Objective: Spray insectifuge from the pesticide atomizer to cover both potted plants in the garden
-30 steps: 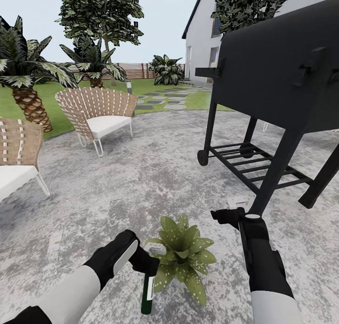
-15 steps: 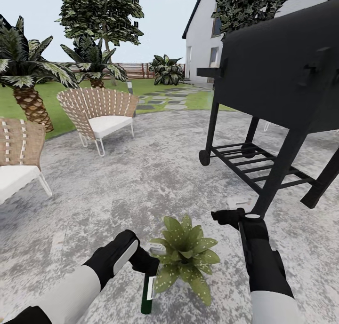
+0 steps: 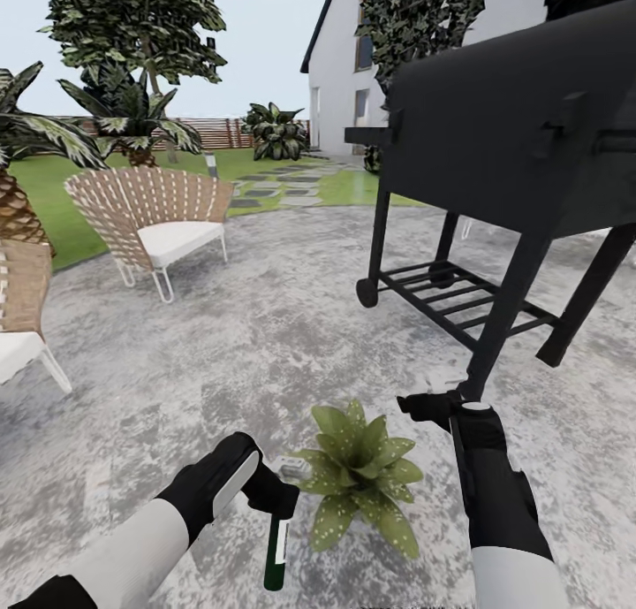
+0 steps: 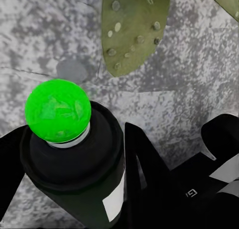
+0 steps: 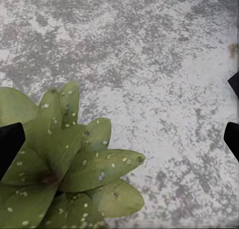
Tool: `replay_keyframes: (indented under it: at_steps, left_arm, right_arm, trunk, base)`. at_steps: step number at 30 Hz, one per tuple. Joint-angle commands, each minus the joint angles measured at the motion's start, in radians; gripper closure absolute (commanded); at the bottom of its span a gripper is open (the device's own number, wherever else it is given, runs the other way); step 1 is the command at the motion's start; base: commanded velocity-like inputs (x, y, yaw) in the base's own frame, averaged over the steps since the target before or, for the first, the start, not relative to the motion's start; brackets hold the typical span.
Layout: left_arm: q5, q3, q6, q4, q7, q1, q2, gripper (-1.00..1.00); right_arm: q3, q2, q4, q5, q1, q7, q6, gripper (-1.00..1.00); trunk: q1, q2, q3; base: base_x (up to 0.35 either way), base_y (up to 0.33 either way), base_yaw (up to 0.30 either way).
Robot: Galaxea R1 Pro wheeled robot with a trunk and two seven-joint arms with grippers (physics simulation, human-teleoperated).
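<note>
The left gripper (image 3: 269, 494) was clamped on the pesticide atomizer (image 3: 276, 551), bottle hanging base-down, its green spray head (image 3: 289, 468) right against the potted plant (image 3: 360, 472). From the left wrist, black fingers (image 4: 144, 179) hugged the dark bottle (image 4: 74, 159) beside a speckled leaf (image 4: 132, 29). The right gripper (image 3: 427, 407) hovered spread and empty to the right of the plant. Grey paving (image 3: 265, 344) lay all around, black grill (image 3: 512, 149) behind, wicker chair (image 3: 150, 211) well off.
</note>
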Motion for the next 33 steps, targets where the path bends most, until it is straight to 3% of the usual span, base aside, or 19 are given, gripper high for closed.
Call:
replay_keyframes:
  at_steps: [1,18,22,33]
  left_arm:
    - [0.001,0.000,0.000,0.000,0.000,0.000,0.000,1.00]
    - [-0.001,0.000,-0.024,-0.001,-0.010,0.000,0.001,1.00]
    - [-0.002,-0.006,-0.027,0.000,-0.001,0.000,-0.003,1.00]
    - [-0.003,-0.009,-0.019,0.016,-0.010,0.000,-0.008,1.00]
  right_arm:
    - [0.000,0.000,0.000,0.000,0.000,0.000,0.000,-1.00]
    - [0.002,0.000,0.000,0.000,0.000,-0.001,-0.005,-1.00]
    - [0.002,0.000,0.000,0.000,0.000,-0.001,-0.004,-1.00]
    - [0.003,0.000,0.000,0.000,0.000,-0.001,-0.003,-1.00]
  trunk:
    - [0.000,0.000,0.000]
    - [0.000,0.000,0.000]
    - [0.000,0.000,0.000]
    - [0.000,0.000,0.000]
  base:
    - [0.006,0.336,-0.294]
    - [0.167,0.303,-0.294]
    - [0.057,0.043,-0.247]
    - [0.001,0.001,-0.007]
